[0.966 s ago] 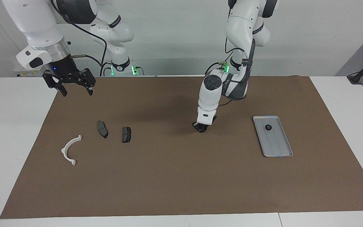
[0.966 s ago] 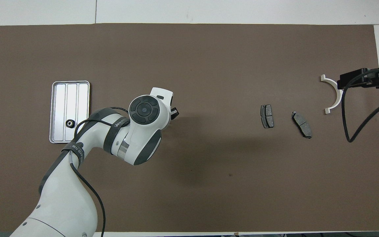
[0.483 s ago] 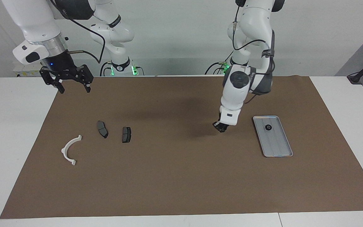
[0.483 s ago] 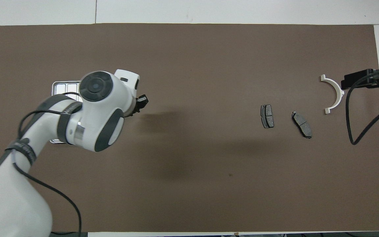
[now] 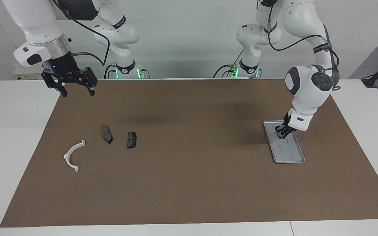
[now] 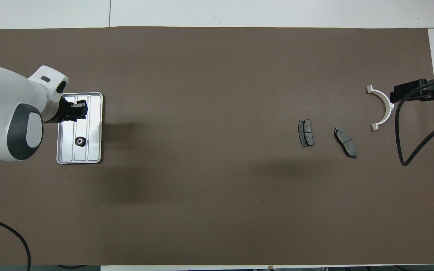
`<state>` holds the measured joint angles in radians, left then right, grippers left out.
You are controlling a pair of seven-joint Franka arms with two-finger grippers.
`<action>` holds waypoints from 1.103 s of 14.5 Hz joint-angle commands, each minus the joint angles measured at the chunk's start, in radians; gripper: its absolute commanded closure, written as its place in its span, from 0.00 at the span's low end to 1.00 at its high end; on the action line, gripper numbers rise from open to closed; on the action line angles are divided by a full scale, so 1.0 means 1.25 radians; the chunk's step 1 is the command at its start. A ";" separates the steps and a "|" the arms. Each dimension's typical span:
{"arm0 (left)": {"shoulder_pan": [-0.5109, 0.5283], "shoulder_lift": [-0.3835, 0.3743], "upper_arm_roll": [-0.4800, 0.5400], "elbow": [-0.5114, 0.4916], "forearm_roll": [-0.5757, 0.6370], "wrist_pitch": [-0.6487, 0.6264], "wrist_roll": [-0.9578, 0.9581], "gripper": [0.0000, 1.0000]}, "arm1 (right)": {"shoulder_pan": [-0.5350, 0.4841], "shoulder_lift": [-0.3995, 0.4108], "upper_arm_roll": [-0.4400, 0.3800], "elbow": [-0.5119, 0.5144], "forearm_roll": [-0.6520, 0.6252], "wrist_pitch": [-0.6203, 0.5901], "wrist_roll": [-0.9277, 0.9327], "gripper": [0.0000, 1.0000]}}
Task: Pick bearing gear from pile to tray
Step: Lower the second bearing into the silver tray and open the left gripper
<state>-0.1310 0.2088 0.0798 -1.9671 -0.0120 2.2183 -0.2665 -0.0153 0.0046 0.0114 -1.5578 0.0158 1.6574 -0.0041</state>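
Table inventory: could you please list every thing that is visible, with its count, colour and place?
mat: 1, brown, covers most of the table
tray: 1, silver-grey, on the mat toward the left arm's end
ring: 1, small, black, in the tray
brake pads: 2, dark grey, side by side on the mat toward the right arm's end
bracket: 1, white, curved half-ring, beside the brake pads, closest to the right arm's end
left gripper: 1, black, shut, over the tray; whether it holds anything cannot be told
right gripper: 1, black, open, raised over the mat's corner at the right arm's end, waiting
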 commanded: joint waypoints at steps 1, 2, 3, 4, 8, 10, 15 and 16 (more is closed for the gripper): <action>0.026 0.035 -0.011 -0.006 0.006 0.054 0.051 0.98 | -0.009 -0.015 0.007 -0.028 0.000 0.006 -0.020 0.00; 0.035 0.049 -0.011 -0.006 0.006 0.077 0.062 0.98 | -0.009 -0.015 0.007 -0.028 0.000 0.006 -0.020 0.00; 0.036 0.060 -0.011 -0.006 0.005 0.097 0.062 0.98 | -0.006 -0.015 0.007 -0.028 0.000 0.006 -0.016 0.00; 0.037 0.065 -0.011 -0.006 0.005 0.102 0.062 0.98 | -0.004 -0.015 0.007 -0.028 0.000 0.006 -0.014 0.00; 0.054 0.081 -0.011 -0.015 0.006 0.125 0.073 0.98 | -0.001 -0.014 0.007 -0.025 0.000 0.006 -0.014 0.00; 0.054 0.082 -0.011 -0.029 0.005 0.152 0.072 0.97 | 0.000 -0.014 0.007 -0.024 0.000 0.007 -0.014 0.00; 0.052 0.082 -0.014 -0.078 0.006 0.210 0.072 0.80 | 0.000 -0.014 0.007 -0.024 -0.002 0.007 -0.014 0.00; 0.052 0.082 -0.014 -0.077 0.005 0.209 0.072 0.42 | 0.000 -0.014 0.007 -0.024 -0.002 0.006 -0.015 0.00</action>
<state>-0.0751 0.3130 0.0701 -2.0358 -0.0120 2.4430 -0.1888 -0.0115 0.0047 0.0171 -1.5685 0.0158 1.6565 -0.0042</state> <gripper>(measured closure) 0.758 0.000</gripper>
